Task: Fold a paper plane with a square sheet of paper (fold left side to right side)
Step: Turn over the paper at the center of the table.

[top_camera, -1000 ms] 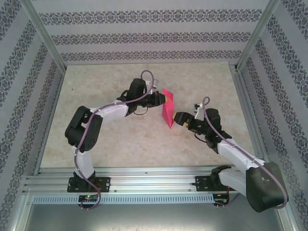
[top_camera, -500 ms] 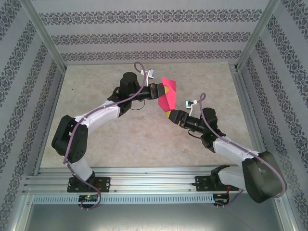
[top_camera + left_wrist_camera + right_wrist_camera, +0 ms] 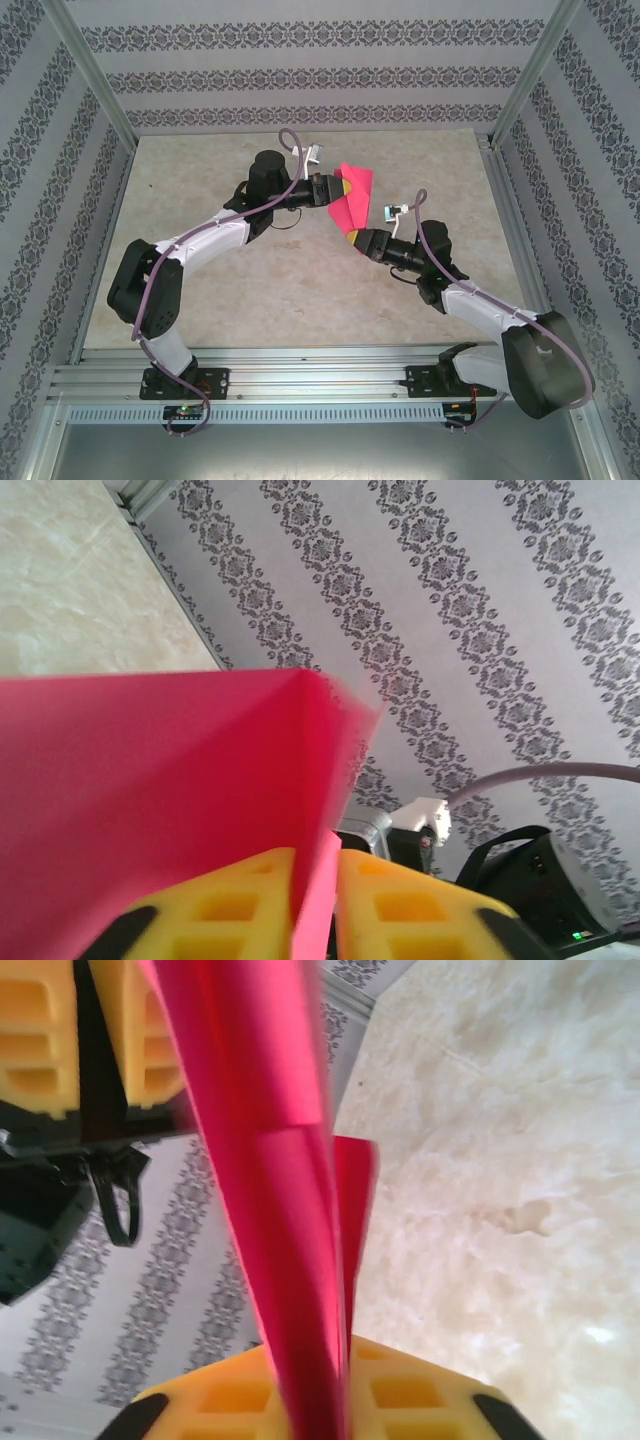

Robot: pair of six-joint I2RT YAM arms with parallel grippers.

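Top external: my left tool [image 3: 335,190] and my right tool [image 3: 350,238] meet over the middle of the bench [image 3: 250,300]. The square sheet of paper [image 3: 353,195] hangs off the bench between them. Its upper part is just beyond my left tool and its lower tip is at my right tool.

Left wrist: the pink sheet [image 3: 150,770] runs down into the narrow slot between my left tool's [image 3: 318,858] yellow pads. I read that tool as pinched on the paper, with a fold ridge just above the pads.

Right wrist: my right tool [image 3: 315,1360] is closed on the sheet's [image 3: 265,1150] lower edge, and the paper rises from the pads as a doubled, curled strip. My left tool's pads [image 3: 60,1030] sit up and to the left of it (close, the paper passing beside them).

I judge this to be the left-to-right fold, with the halves brought together but no crease pressed flat yet. Next I would need to line up the edges, lower the sheet to the bench and press along the fold without letting either pinch slip.
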